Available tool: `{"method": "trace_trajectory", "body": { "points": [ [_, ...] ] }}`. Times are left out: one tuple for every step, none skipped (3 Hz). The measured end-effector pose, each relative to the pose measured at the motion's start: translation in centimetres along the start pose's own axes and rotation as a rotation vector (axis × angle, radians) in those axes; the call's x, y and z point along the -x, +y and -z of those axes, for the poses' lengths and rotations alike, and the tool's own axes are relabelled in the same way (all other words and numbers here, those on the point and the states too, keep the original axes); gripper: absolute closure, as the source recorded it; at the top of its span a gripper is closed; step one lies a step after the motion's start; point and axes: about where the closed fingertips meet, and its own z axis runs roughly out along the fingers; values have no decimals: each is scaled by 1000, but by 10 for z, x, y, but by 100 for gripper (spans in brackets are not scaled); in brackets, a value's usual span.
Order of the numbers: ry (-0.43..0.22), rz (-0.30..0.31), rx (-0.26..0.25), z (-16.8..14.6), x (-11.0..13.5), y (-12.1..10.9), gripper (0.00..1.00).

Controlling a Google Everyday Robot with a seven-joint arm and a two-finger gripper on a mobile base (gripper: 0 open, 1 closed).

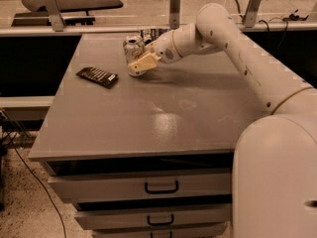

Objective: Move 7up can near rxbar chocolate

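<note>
The 7up can (132, 45) stands upright at the back of the grey table (163, 118), its silver top showing. My gripper (135, 59) reaches in from the right and is shut on the can, with a beige finger pad (142, 63) across its front lower side. The rxbar chocolate (97, 77), a flat dark bar with pale lettering, lies on the table to the left and slightly nearer than the can, about a can's length away from it.
A dark bag (151, 33) lies behind the gripper at the table's back edge. A metal post (174, 4) and a rail stand behind the table. My white arm (247, 48) spans the right side. Drawers (161, 186) are below the front edge.
</note>
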Motion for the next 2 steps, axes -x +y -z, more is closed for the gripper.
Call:
{"method": "trace_trajectory", "body": {
  "points": [
    [-7, -10, 31, -14, 6, 6, 84],
    [-18, -10, 72, -24, 15, 20, 59]
  ]
}}
